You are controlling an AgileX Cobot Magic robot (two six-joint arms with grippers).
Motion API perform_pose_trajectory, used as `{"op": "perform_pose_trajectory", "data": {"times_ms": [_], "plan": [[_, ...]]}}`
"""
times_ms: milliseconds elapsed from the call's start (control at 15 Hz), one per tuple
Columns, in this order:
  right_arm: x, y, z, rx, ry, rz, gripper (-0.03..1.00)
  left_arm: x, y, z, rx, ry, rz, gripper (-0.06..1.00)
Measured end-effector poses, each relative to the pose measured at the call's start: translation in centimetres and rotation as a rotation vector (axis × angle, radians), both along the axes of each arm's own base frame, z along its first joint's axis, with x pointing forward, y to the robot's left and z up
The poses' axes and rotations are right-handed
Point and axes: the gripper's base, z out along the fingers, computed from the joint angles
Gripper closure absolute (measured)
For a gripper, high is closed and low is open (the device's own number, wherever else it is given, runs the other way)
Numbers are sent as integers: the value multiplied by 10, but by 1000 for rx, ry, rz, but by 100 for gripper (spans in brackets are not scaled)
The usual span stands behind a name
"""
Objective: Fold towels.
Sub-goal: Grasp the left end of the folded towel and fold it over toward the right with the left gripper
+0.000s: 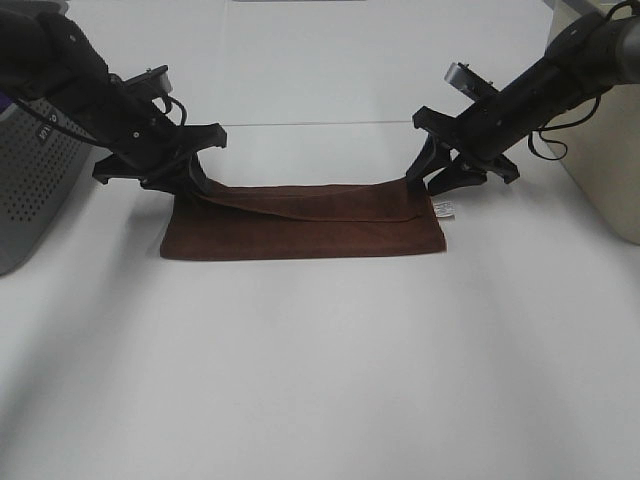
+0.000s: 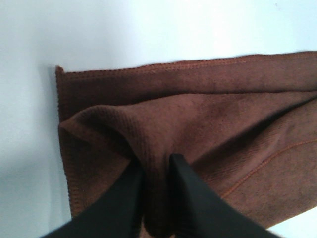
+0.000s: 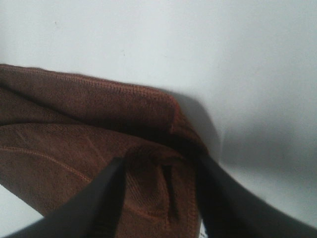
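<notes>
A dark brown towel (image 1: pixel 305 225) lies across the middle of the white table (image 1: pixel 320 380), with its far edge lifted and draped over the near part. My left gripper (image 1: pixel 196 180) is shut on the towel's far left corner; in the left wrist view (image 2: pixel 156 166) the cloth (image 2: pixel 208 114) is pinched between the two black fingers. My right gripper (image 1: pixel 424 180) holds the far right corner, and in the right wrist view (image 3: pixel 158 166) the bunched cloth (image 3: pixel 74 129) fills the gap between the fingers. A small white tag (image 1: pixel 443 208) shows at the towel's right end.
A grey perforated basket (image 1: pixel 30 190) stands at the left edge of the table. A beige box (image 1: pixel 605 160) stands at the right edge. The white table stretches in front of the towel.
</notes>
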Motion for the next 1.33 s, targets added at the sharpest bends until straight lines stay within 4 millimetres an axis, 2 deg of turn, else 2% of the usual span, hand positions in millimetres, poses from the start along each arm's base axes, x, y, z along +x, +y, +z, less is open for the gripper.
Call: {"op": "perform_pose_trajectory", "data": {"times_ms": [67,133,200,267,333,467,667,800,1000,1133,1333], "plan": [[0,0,0,1,1,0,38,0,0,0,2,5,-3,54],[0,0,0,3,4,2,31,-1,0,1,1,11,-9,34],[-1,1,0,6,9,5,28,-1,-1,2,-2,21,-19,19],[-2,1,0,5,18,10,27,-1,-1,5,2,35,-40,9],[-3,0,1,0,36,8,27,-1,-1,9,16,43,-67,4],[-5,-2,5,-25,51,12,26,-1,0,14,58,60,-116,2],[-10,-10,23,-127,70,20,26,-5,10,10,173,119,-111,2],[-11,-12,22,-155,79,21,26,-4,13,10,196,118,-84,2],[-12,-12,22,-156,84,24,26,3,9,6,145,75,-31,3],[-12,-12,22,-156,85,24,26,3,6,-10,106,112,-15,5],[-12,-12,22,-157,84,24,26,4,0,-19,32,128,-10,15]]}}
